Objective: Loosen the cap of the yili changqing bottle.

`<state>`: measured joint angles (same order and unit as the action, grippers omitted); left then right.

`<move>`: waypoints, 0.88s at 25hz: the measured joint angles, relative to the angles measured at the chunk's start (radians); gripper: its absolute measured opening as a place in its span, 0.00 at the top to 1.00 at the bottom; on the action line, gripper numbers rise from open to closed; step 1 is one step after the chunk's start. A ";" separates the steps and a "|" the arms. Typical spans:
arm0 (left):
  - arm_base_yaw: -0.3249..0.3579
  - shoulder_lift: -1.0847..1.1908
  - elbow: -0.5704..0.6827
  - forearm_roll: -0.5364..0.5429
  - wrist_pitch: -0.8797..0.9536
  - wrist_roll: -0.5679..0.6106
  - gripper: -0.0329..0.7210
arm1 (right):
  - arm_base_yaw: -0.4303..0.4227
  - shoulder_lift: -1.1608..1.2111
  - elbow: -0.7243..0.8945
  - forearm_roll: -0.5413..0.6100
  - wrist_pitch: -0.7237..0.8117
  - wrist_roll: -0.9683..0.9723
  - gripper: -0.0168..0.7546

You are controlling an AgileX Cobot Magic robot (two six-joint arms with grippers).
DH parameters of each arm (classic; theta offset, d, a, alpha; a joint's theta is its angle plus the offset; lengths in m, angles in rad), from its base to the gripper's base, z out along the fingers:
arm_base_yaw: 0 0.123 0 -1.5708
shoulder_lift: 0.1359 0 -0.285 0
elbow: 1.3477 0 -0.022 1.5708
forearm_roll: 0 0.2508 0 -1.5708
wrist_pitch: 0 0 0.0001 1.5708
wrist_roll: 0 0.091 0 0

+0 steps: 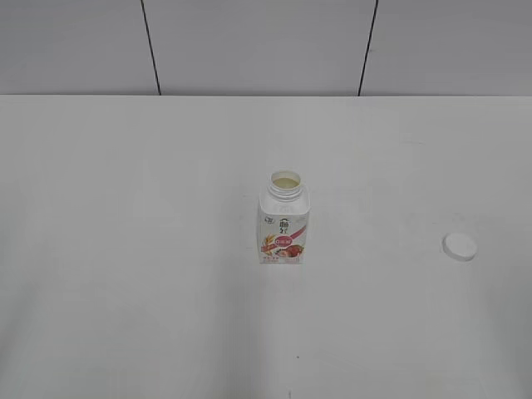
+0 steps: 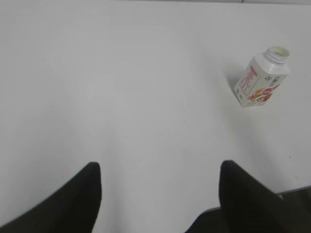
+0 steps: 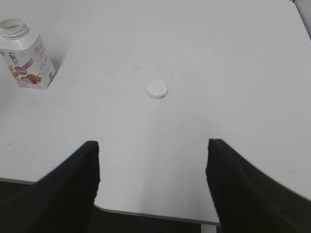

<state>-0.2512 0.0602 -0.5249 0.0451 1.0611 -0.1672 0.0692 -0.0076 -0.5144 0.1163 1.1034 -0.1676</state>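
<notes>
white cap (image 3: 157,89) off bottle (image 3: 25,56), ahead of empty right gripper (image 3: 153,167)

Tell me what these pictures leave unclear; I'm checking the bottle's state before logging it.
- Fill level: the yili changqing bottle is opaque; the exterior view shows only pale contents at its open neck.
- Label text: too small in every view.
- The cap: underside hidden, lying flat on the table.
- Both arms: outside the exterior view; wrist views show only open fingertips.

We see a plain white table (image 1: 125,249) filling most of the exterior view, its surface matte and faintly scuffed. Behind it stands a pale grey wall (image 1: 249,41) split by two dark vertical seams (image 1: 150,46).
</notes>
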 joint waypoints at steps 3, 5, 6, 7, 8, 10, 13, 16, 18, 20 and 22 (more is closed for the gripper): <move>0.000 -0.057 0.000 -0.023 0.000 0.019 0.33 | 0.000 0.000 0.000 -0.003 -0.002 0.000 0.27; 0.000 -0.066 0.000 -0.027 -0.001 0.024 0.34 | 0.000 0.000 0.000 -0.004 -0.002 0.000 0.27; 0.000 -0.066 0.000 -0.030 0.000 0.027 0.35 | 0.000 0.000 0.000 -0.005 -0.003 0.000 0.27; 0.000 -0.067 0.000 -0.032 0.000 0.027 0.35 | 0.000 0.000 0.000 -0.006 -0.003 0.000 0.27; 0.000 -0.067 0.000 -0.033 0.000 0.028 0.35 | 0.000 0.000 0.000 -0.006 -0.003 0.000 0.27; 0.000 -0.067 0.000 -0.032 0.000 0.030 0.35 | 0.000 0.000 0.001 -0.006 -0.003 0.000 0.27; 0.000 -0.067 0.000 -0.032 0.000 0.030 0.36 | 0.000 0.000 0.001 -0.006 -0.003 0.000 0.27; 0.000 -0.067 0.000 -0.032 0.000 0.030 0.37 | 0.000 0.000 0.001 -0.006 -0.004 0.000 0.27; 0.000 -0.067 0.000 -0.025 0.000 0.033 0.38 | 0.000 0.000 0.001 -0.011 -0.004 0.000 0.27; 0.000 -0.067 0.000 0.027 -0.002 0.035 0.38 | 0.000 0.000 0.001 -0.024 -0.004 0.000 0.27; 0.001 -0.067 0.000 0.070 -0.004 0.038 0.39 | 0.000 0.000 0.001 -0.031 -0.004 0.000 0.27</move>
<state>-0.2502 -0.0073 -0.5249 0.1151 1.0571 -0.1294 0.0692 -0.0076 -0.5135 0.0855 1.0994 -0.1676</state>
